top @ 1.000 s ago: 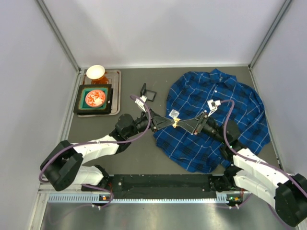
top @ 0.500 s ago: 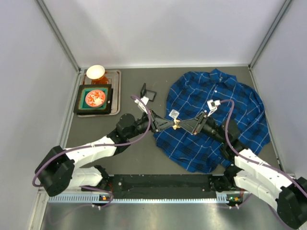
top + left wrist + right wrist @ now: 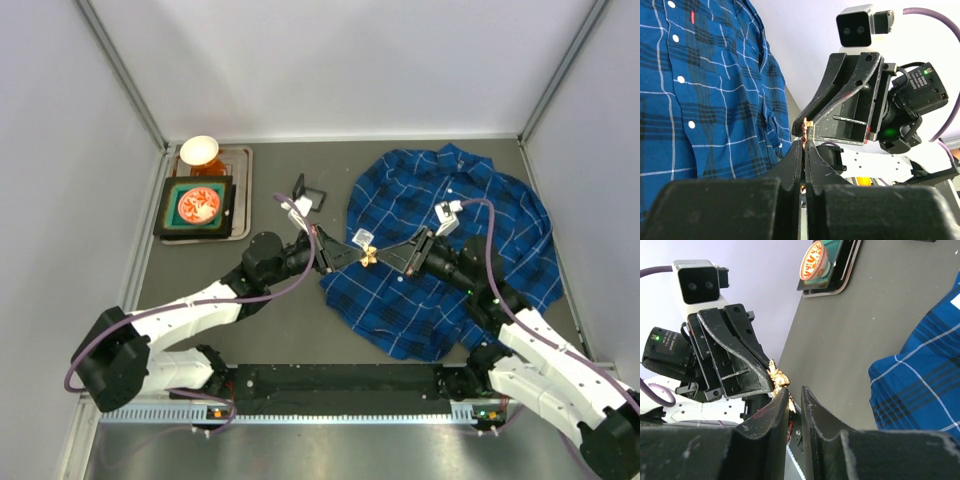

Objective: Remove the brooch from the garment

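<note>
One brooch [image 3: 367, 257], pinched by left end effector [image 3: 358, 257], 9 o'clock of garment [image 3: 470, 215]. Right end effector [image 3: 379, 258] narrowly parted, empty.

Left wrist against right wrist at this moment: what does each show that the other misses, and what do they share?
Only the left wrist view shows the front of the garment with its white buttons, and the right gripper facing the camera. Only the right wrist view shows the tray with the bowl, bare table, and the left gripper facing the camera. Both show the brooch, off the shirt at the meeting fingertips, and some plaid cloth.
</note>
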Controlling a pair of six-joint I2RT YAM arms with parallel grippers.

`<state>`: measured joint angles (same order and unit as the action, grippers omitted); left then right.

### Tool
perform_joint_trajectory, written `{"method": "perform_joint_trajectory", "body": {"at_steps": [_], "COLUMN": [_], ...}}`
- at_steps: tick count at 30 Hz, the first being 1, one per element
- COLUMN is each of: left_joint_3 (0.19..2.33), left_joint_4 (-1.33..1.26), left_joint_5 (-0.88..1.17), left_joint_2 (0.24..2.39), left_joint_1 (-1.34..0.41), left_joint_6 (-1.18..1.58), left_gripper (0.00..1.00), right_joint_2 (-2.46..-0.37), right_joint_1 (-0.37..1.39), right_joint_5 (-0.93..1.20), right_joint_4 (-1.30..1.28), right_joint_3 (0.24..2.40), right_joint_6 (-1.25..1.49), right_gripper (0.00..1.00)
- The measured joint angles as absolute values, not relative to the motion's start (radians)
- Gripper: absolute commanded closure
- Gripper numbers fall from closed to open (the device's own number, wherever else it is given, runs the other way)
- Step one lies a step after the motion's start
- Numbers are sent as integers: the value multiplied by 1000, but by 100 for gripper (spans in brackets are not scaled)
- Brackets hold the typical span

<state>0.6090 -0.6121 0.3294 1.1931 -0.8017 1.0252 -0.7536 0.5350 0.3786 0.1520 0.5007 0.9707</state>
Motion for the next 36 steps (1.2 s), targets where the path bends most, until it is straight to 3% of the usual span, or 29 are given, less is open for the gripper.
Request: {"method": "perform_joint_trajectory", "body": {"at_steps": [11, 27, 36], "left_joint_3": [611, 669, 688], "left_joint_4": [-568, -379, -307], "left_joint_5": [319, 175, 144], "left_joint_2": [1194, 1193, 1193], "left_joint_1": [-811, -892, -940], "left_joint_6": [1011, 804, 675], "left_gripper": [100, 100, 100], "right_joint_2": [-783, -863, -899], "right_joint_1": [589, 645, 657], "right_joint_5": [335, 195, 205], "right_joint_4": [53, -220, -331], "right_joint_3": [545, 670, 715], "right_joint_6": [970, 975, 939], "right_gripper": [91, 87, 92]}}
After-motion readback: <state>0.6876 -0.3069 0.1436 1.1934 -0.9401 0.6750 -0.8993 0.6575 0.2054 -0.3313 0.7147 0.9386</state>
